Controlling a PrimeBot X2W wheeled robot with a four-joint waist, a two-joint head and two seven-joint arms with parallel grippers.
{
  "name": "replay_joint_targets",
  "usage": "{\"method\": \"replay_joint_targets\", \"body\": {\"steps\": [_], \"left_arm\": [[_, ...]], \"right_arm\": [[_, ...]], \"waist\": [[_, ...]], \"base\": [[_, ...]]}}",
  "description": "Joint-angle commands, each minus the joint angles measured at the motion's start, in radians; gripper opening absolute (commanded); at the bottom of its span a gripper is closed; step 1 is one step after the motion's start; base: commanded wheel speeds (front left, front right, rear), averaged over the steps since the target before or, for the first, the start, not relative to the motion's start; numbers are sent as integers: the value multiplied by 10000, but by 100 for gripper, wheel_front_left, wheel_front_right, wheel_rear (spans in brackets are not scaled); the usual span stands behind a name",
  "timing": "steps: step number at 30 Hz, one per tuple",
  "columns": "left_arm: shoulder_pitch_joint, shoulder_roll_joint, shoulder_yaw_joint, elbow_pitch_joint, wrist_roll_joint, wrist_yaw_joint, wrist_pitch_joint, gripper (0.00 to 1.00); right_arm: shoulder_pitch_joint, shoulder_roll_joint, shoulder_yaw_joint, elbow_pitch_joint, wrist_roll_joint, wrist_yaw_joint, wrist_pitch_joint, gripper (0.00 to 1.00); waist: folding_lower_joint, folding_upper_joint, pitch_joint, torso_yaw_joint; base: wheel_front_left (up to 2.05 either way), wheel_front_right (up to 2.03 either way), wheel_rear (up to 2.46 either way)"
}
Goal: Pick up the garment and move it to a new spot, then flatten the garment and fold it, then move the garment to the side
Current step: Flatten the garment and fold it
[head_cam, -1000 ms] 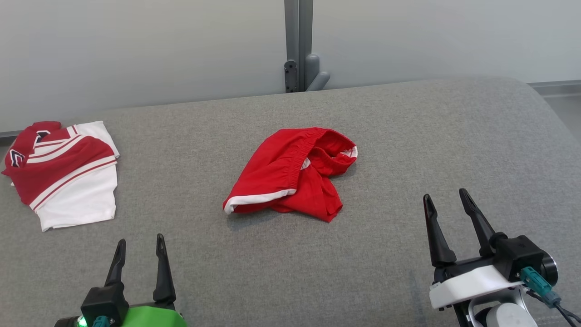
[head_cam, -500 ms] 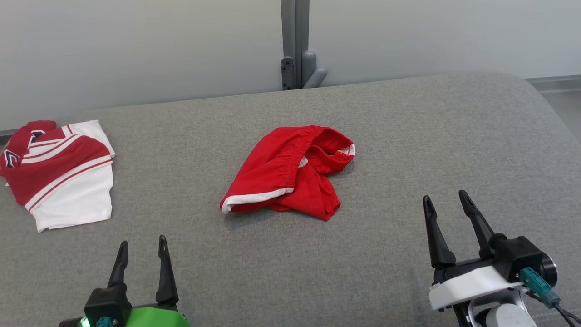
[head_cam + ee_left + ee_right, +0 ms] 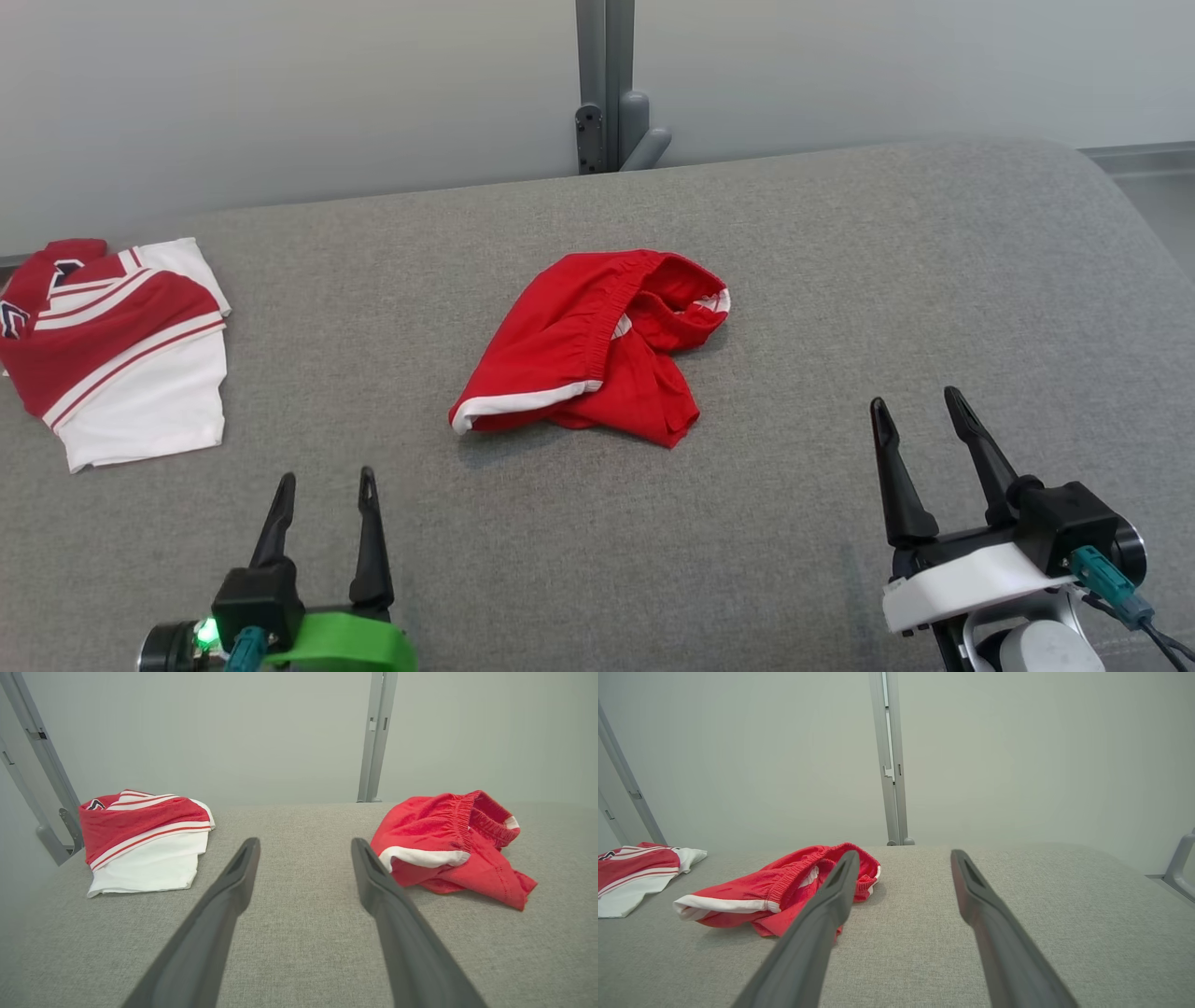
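Note:
The garment (image 3: 588, 345) is a crumpled pair of red shorts with a white hem, lying near the middle of the grey fabric surface (image 3: 840, 280). In the left wrist view the garment (image 3: 448, 844) lies right of the fingers; the right wrist view has the garment (image 3: 775, 891) to the left, partly behind one finger. My left gripper (image 3: 327, 478) stands open at the lower left, short of the shorts, nothing between its fingers. At the lower right my right gripper (image 3: 917, 399) is also open and empty, well right of the shorts.
A folded red-and-white shirt (image 3: 121, 355) rests at the far left edge of the surface. A grey metal post (image 3: 607, 84) rises behind the back edge against a pale wall. The surface rounds off at the right.
My left gripper has moved a little forward and to the right. The head camera has shifted slightly, so the whole picture sits differently. The right gripper and the shorts have stayed put.

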Motion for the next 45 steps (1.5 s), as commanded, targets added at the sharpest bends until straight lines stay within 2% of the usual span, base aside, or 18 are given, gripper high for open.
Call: {"method": "replay_joint_targets", "body": {"steps": [1,10,17,25,35,36,37,38,40,41,45], "left_arm": [[-313,0,-125,46,123,-43,-1,100],[-2421,6,-1565,1398,993,-773,-1,100],[-4473,12,-2712,3434,1487,-1099,-1,100],[-6306,19,-3516,5333,1087,-782,-1,100],[-7246,21,-4494,6983,173,-285,4,100],[-7304,22,-4554,7096,70,-236,5,90],[-7365,22,-4612,7178,-19,-174,5,55],[-7365,22,-4612,7178,-19,-174,5,55],[-7457,21,-4719,7292,-201,-92,3,14],[-7503,19,-4756,7293,-309,-63,2,0],[-7530,21,-4867,6977,-621,-17,0,0]], "right_arm": [[-99,-18,-8,-6,31,1,-26,100],[-501,-18,24,-144,59,1,-26,100],[-969,-18,81,-238,109,1,-26,100],[-1433,-17,136,-307,261,1,-26,100],[-1688,-17,145,-288,422,1,-26,100],[-1679,-17,142,-284,431,1,-26,100],[-1670,-17,141,-275,438,1,-26,100],[-1670,-17,141,-275,438,1,-26,100],[-1658,-17,138,-272,471,1,-26,100],[-1652,-17,127,-282,478,1,-26,100],[-1564,-17,55,-279,464,1,-26,100]], "waist": [[0,65,81,-46],[0,65,967,-321],[0,65,1930,-745],[0,65,2894,-1243],[0,65,3164,-1543],[0,65,3156,-1550],[0,65,3143,-1558],[0,65,3143,-1558],[0,65,3108,-1570],[0,65,3086,-1569],[0,65,2958,-1496]], "base": [[0,0,0],[0,0,0],[0,0,0],[0,0,0],[0,0,0],[0,0,0],[0,0,0],[0,0,0],[0,0,0],[0,0,0],[0,0,0]]}}
